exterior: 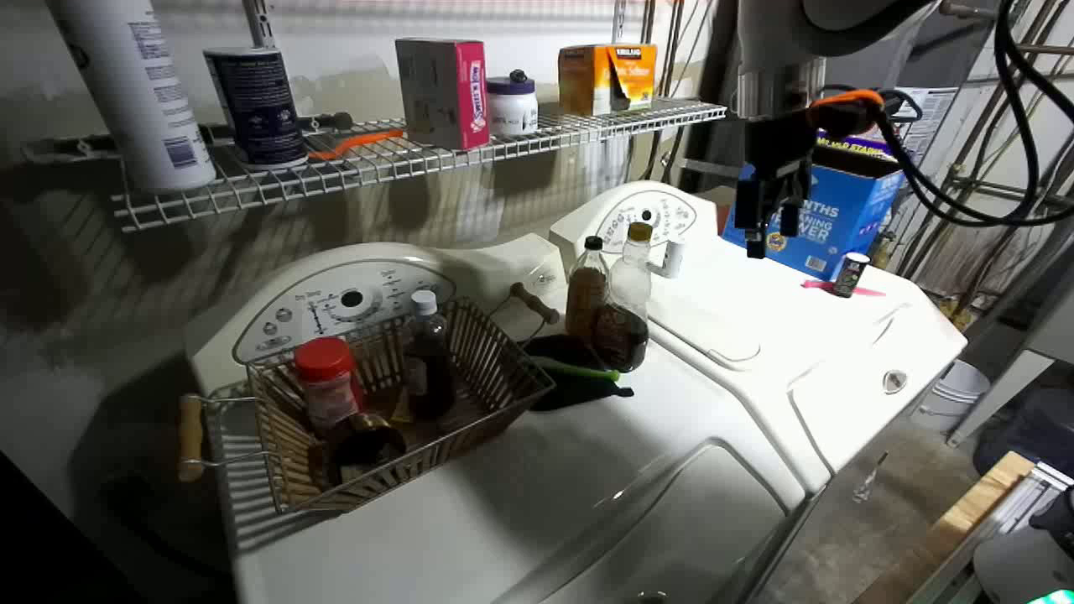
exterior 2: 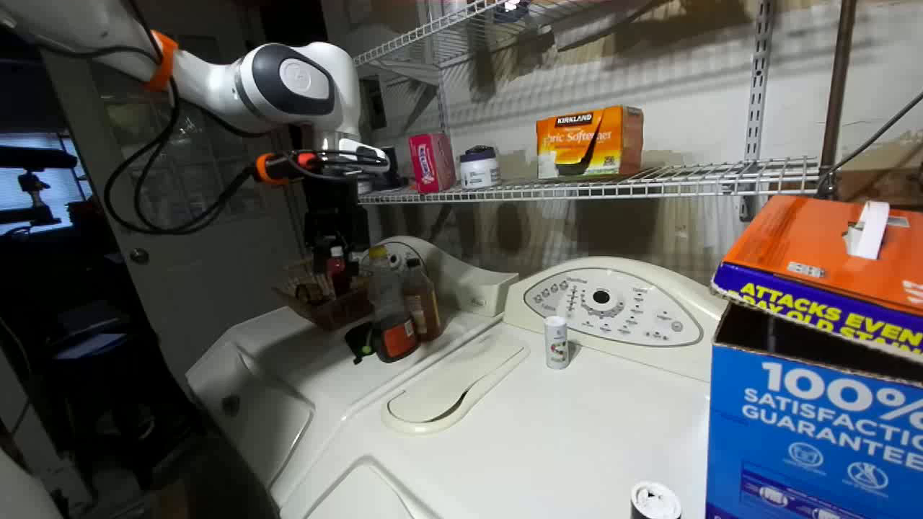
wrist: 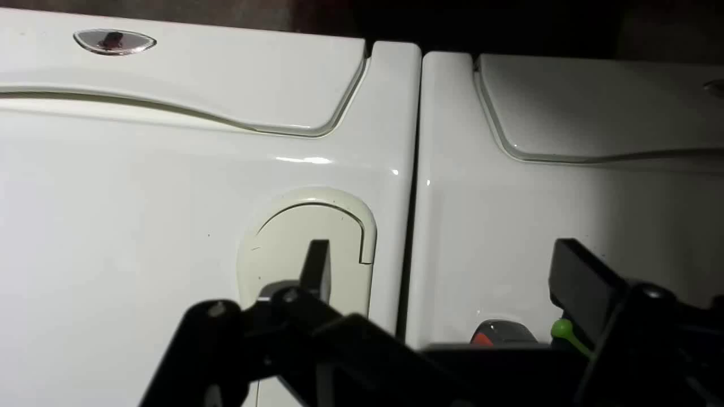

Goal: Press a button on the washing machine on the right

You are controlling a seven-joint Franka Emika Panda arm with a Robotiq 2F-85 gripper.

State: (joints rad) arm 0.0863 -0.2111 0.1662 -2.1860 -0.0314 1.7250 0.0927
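On the right in both exterior views, a white washing machine (exterior 2: 577, 425), upright, with a smooth, brightly lit top (exterior: 789, 327). Rises behind to an arched console (exterior 2: 613, 317) with a dark-centred dial (exterior 2: 601, 297) and small round marks or buttons (exterior 2: 676, 326), too small to tell apart. Has a long cream cover (exterior 2: 461, 367) set in the top along one side and an oval metallic badge (wrist: 115, 42) at the front. Fills the left of the wrist view, front uppermost.

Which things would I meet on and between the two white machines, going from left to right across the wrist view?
Silver oval badge → cream cover → dark gap → dark bottle (partly hidden) → green stick → second badge (cut off).
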